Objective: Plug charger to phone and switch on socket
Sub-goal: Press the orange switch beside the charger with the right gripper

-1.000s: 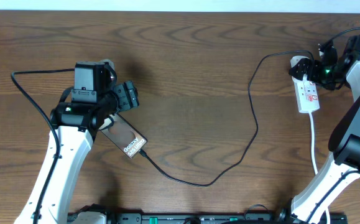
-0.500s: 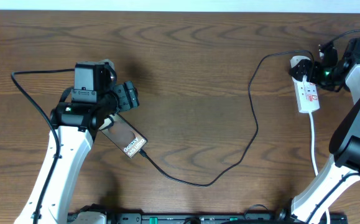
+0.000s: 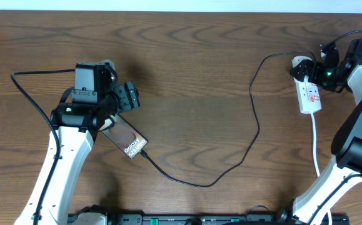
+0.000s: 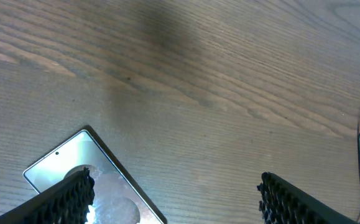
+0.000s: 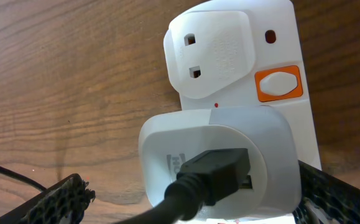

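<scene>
Little has moved: right hand [image 5: 198, 196] gapes astride the narrow white power strip [image 3: 310, 95], lying far-to-near; left hand [image 4: 176, 194], wide and empty, above the diagonally lying dark flat phone [image 3: 125, 139].

Dark brown wooden table [image 3: 193, 56] with wavy grain, evenly lit. A pale strip [image 3: 181, 4] borders its far edge. A soft shadow [image 4: 167, 34] lies ahead of the left fingers [image 4: 68, 196].
</scene>
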`<state>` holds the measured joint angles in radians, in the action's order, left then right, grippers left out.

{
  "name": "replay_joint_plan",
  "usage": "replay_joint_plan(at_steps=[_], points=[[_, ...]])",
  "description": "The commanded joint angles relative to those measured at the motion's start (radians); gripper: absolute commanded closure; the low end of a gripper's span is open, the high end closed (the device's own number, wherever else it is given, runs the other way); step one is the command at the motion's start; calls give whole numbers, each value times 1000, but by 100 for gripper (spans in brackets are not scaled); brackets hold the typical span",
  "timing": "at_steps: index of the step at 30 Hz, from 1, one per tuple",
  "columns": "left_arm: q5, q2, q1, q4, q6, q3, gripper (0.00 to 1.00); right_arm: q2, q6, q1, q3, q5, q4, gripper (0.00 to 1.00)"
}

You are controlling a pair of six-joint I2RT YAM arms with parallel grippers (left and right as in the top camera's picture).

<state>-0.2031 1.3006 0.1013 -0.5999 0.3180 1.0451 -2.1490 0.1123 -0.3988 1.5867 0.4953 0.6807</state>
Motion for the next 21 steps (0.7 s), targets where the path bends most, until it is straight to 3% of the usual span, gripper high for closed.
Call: replay_joint_plan(at_steps=[1, 21], points=[[13, 0, 1, -2, 6, 23, 16, -60, -56, 32, -52, -27, 72, 1], [13, 0, 1, -6, 6, 23, 16, -41, -56, 32, -1, -85, 112, 1]])
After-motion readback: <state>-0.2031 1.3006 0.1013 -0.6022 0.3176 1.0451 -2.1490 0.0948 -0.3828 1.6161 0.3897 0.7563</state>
